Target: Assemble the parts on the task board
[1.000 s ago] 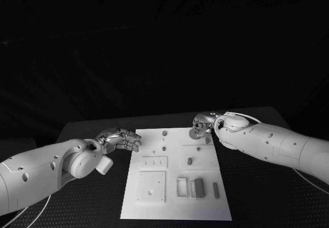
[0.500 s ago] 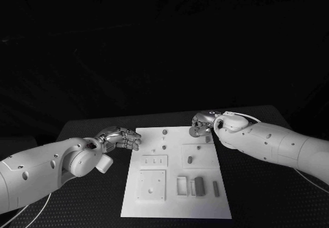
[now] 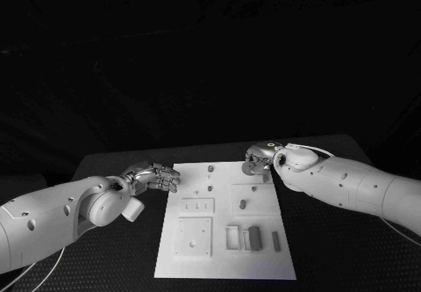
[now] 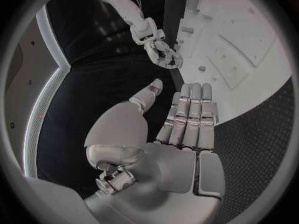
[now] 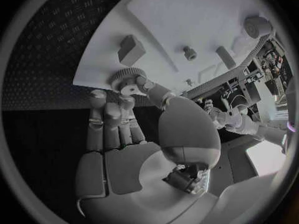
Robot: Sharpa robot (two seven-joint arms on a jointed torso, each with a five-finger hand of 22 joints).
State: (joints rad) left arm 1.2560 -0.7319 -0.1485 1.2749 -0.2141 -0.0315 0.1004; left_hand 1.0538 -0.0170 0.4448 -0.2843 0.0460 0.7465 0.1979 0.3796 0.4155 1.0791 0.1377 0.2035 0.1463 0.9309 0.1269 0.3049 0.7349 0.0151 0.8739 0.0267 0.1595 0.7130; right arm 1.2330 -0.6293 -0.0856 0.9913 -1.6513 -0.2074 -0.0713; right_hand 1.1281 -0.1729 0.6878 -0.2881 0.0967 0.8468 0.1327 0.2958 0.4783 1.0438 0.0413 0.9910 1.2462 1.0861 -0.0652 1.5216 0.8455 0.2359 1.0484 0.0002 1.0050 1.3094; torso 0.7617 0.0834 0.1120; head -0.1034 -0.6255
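The right hand [image 3: 256, 163] sits at the far right corner of the task board [image 3: 224, 255], and the right wrist view shows its thumb and a finger pinching a round, ridged part [image 5: 126, 77], a gear-like disc, just at the board's edge, with the remaining fingers [image 5: 107, 119] lying straight and side by side. Near that disc on the white plate lie a blocky piece [image 5: 131, 50], a small stud [image 5: 189, 52] and a slim bar [image 5: 224, 56]. The left hand [image 3: 156, 176] hovers at the board's left edge near its far end, holding nothing; its fingers [image 4: 192, 112] lie straight and close together with the thumb set apart (the left wrist view makes this plain). In the head view the board carries small pegs [image 3: 210, 168] along its far end, raised square plates in the middle, and an upright dark block [image 3: 254, 238] beside a frame near its near end. The black table [image 3: 333, 255] lies beneath it all.
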